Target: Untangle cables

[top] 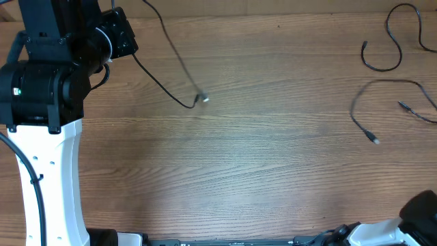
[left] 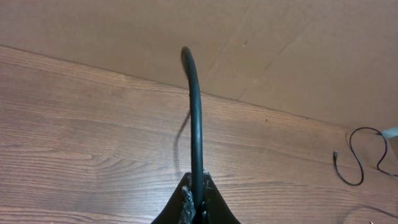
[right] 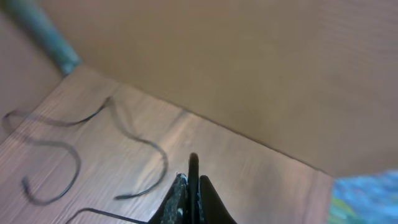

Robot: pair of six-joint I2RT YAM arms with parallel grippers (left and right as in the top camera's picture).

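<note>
My left gripper at the far left of the table is shut on a thin black cable. That cable loops out over the wood and ends in a small pale plug. In the left wrist view the cable rises in an arch out of the shut jaws. One more black cable lies loose at the far right in a loop, and a long arc with a plug end hangs from my right gripper. In the right wrist view my right gripper is shut on a short black cable end. The right jaws themselves are out of the overhead view.
A brown cardboard wall backs the wooden table. The left arm's white and black base fills the left side. The right arm's body sits at the near right corner. A loose cable lies left of the right gripper.
</note>
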